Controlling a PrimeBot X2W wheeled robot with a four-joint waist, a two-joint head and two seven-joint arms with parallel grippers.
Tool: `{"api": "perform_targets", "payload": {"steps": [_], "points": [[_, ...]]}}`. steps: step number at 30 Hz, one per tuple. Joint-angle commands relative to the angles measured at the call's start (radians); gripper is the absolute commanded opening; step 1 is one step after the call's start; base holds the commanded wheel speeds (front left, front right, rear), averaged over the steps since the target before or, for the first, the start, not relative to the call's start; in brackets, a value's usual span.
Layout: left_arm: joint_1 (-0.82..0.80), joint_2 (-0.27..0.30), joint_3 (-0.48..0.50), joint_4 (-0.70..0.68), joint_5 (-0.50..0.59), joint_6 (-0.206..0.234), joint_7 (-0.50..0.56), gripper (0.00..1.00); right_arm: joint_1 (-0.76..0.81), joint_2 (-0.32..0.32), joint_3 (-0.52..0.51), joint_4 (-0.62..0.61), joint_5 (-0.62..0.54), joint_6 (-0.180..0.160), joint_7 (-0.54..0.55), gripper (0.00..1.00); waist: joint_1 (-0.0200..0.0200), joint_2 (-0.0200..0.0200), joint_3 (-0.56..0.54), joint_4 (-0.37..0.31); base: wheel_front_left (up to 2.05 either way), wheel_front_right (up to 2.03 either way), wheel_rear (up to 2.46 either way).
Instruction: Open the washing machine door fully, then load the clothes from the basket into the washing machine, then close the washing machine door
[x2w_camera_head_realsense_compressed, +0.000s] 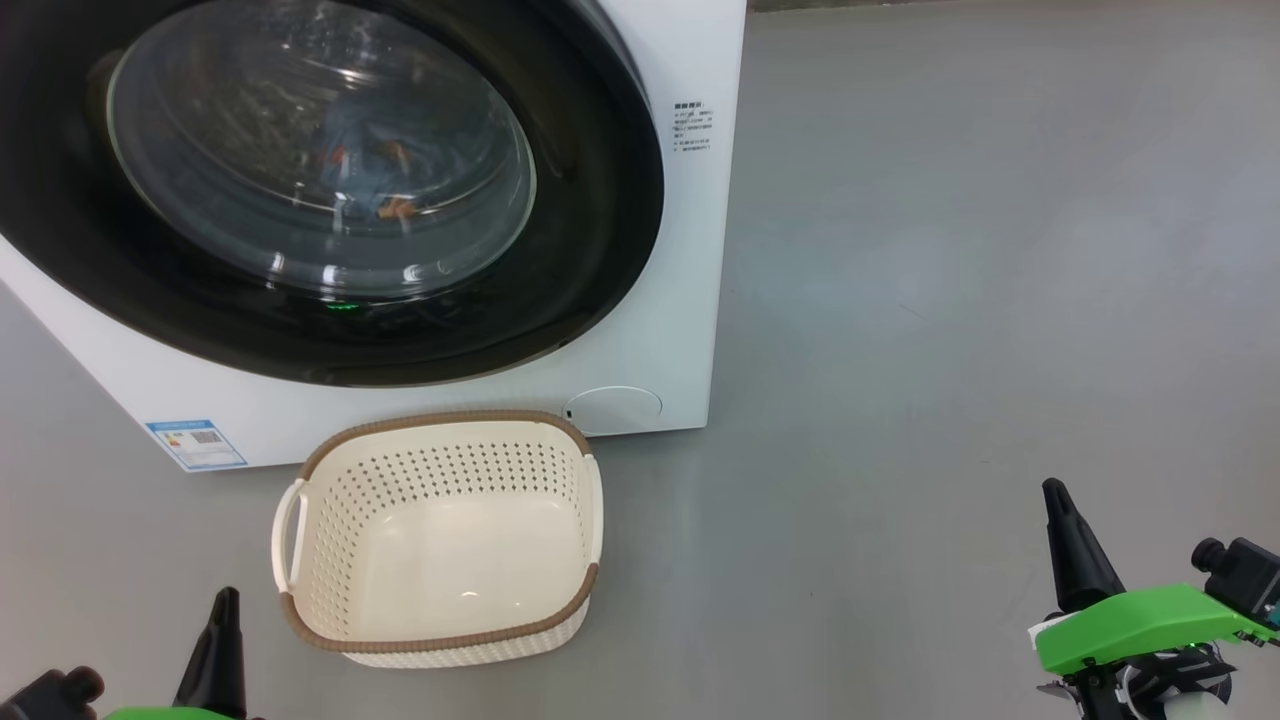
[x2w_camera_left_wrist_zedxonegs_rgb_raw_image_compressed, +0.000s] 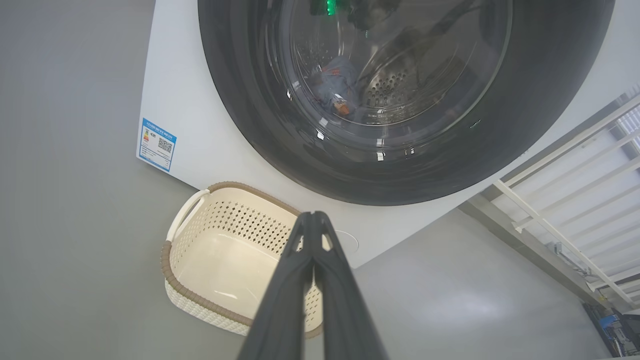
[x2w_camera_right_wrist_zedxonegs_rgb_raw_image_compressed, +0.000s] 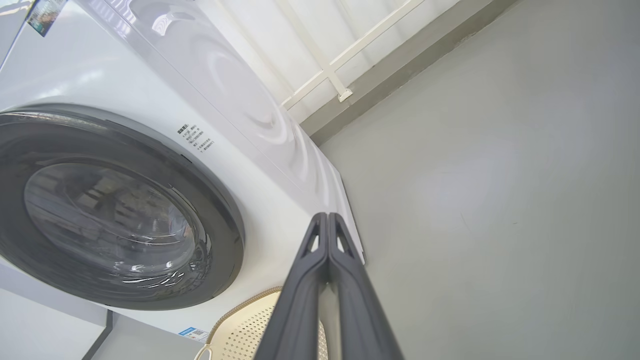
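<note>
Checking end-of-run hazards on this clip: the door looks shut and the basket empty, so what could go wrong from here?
1. The washing machine door looks flush over the clothes, but no latch can be seen; it might spring open.
2. The empty basket stands close before the washing machine, just ahead of the shut left gripper; a forward move could knock it.

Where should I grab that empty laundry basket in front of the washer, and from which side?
Probably the white loop handle on the left end of the basket: it stands off the perforated wall, leaving a gap for a finger. The basket sits upright, so come from the left with the left gripper, nearest it; it is shut, so open first.
</note>
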Motion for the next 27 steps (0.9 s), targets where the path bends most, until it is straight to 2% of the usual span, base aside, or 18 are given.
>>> {"api": "perform_targets", "payload": {"steps": [1,27], "points": [[-0.045,0.012,0.023,-0.018,-0.028,0.002,0.007,0.0,0.0,-0.003,-0.002,-0.032,0.032,0.0,0.01,0.0,-0.0001,-0.0001,-0.001,0.001,0.0,0.0,0.0],[-0.065,-0.023,0.049,-0.013,-0.263,0.002,0.079,0.0,0.009,0.011,-0.025,-0.068,0.291,0.001,0.084,0.0,-0.0001,-0.0001,-0.021,0.01,0.0,0.0,0.0]]}}
